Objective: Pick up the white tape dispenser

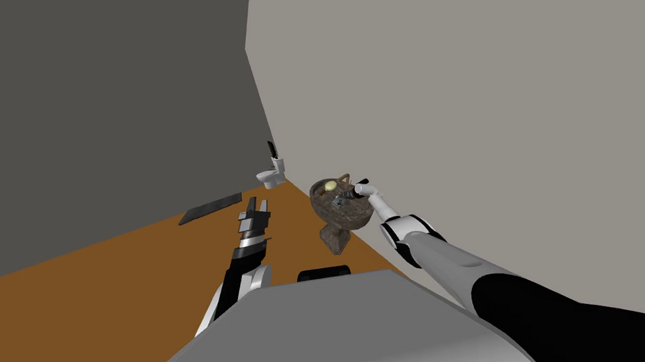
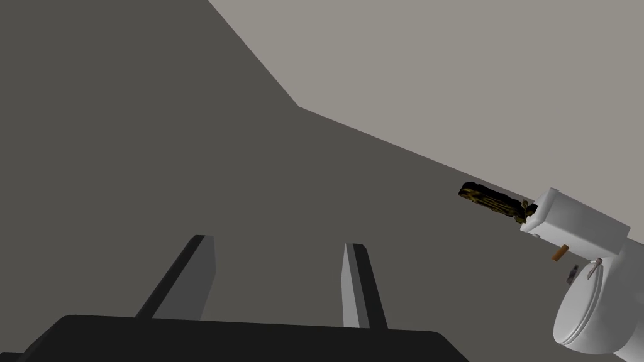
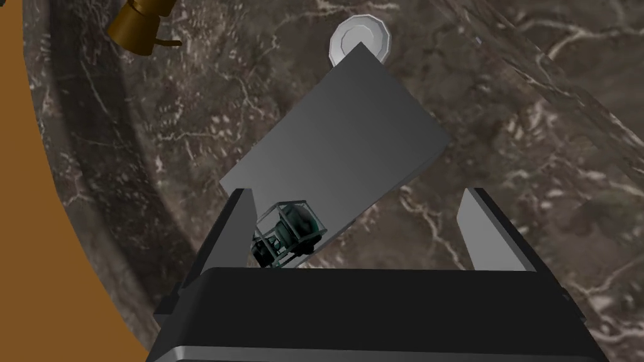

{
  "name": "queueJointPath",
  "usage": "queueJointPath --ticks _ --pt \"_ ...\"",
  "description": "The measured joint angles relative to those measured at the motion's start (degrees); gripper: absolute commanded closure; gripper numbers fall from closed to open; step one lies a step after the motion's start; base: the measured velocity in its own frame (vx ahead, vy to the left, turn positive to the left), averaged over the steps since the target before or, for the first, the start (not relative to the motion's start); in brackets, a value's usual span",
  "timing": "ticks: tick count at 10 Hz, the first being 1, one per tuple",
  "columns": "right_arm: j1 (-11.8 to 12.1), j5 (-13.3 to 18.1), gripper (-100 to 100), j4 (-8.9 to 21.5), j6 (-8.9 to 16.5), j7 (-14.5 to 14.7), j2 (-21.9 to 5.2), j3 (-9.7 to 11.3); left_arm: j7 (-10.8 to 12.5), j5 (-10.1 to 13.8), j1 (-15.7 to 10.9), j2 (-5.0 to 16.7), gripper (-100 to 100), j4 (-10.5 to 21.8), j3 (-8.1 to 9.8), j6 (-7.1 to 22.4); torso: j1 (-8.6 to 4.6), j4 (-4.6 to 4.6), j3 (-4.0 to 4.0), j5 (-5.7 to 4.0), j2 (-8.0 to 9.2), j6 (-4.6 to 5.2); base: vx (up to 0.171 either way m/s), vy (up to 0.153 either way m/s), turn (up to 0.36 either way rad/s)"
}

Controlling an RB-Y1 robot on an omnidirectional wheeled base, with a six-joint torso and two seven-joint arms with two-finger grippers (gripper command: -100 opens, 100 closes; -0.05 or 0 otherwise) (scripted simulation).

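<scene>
Presently: right gripper [image 3: 356, 195] held over brown marbled stone basin [image 3: 516, 126], jaws apart. Small dark-green caged tape dispenser [image 3: 286, 235], so judged, lies in the basin against flat grey slab [image 3: 339, 138], close beside one finger. Centring is advised before closing. Left gripper [image 2: 277, 244] idle, jaws apart.

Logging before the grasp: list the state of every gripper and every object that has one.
right gripper: open, straddling the grey slab's end.
tape dispenser: lying in the marble sink, ungripped.
left gripper: open, empty.
toilet: lid down.
</scene>
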Motion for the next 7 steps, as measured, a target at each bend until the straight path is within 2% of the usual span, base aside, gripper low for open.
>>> queueJointPath --ticks 7 --pt "-7.2 -4.6 -100 10.5 9.0 -10.4 -1.4 0.7 0.0 0.0 0.0 0.0 0 0.0 0.00 0.0 0.05 -0.01 -0.02 0.01 -0.04 -0.01 0.020 0.058 -0.034"
